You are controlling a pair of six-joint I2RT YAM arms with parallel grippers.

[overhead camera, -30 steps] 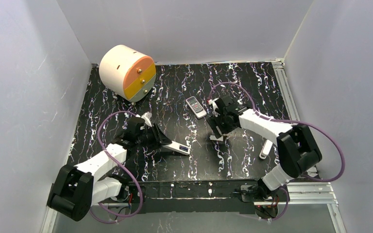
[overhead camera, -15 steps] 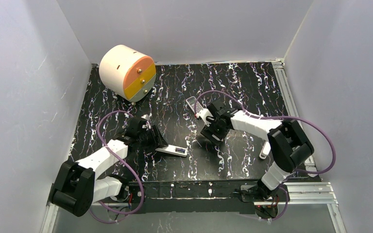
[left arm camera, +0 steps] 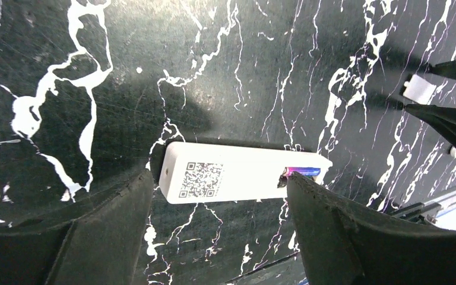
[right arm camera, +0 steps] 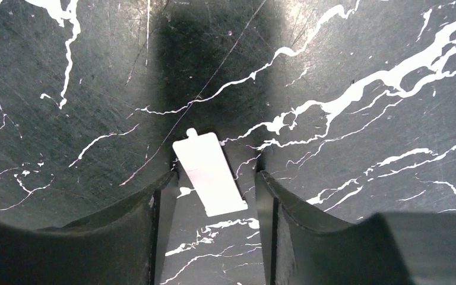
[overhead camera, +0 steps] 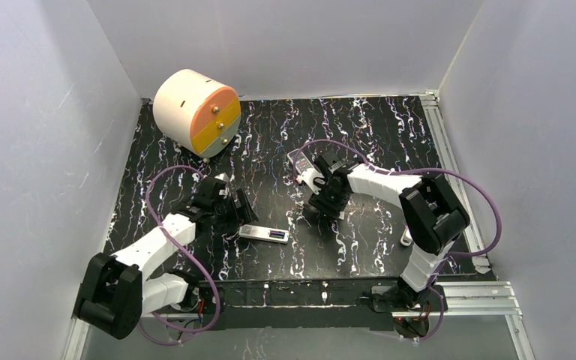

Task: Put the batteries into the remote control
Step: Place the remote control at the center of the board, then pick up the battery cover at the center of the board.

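Between the left pincer's (left arm camera: 217,179) parted jaws, the likely light, slick remote (left arm camera: 228,171) (batteries (left arm camera: 303,172) inside) wants pinching across its long edges; right pincer (right arm camera: 215,177) also apart.

The slim white plastic remote control (overhead camera: 264,234) lies flat on the black marbled tabletop (overhead camera: 375,127), between the spread jaws of the left gripper (left arm camera: 218,181). A purple cylindrical battery (left arm camera: 301,172) sits in its right end. Far behind it, to the left, stands a cream-and-orange drum-shaped drawer box (overhead camera: 196,112). Behind it, to the right, lies a grey rectangular remote (overhead camera: 298,160). Right of it, a flat white plastic battery cover (right arm camera: 209,173) lies between the jaws of the right gripper (right arm camera: 215,175), touching neither.
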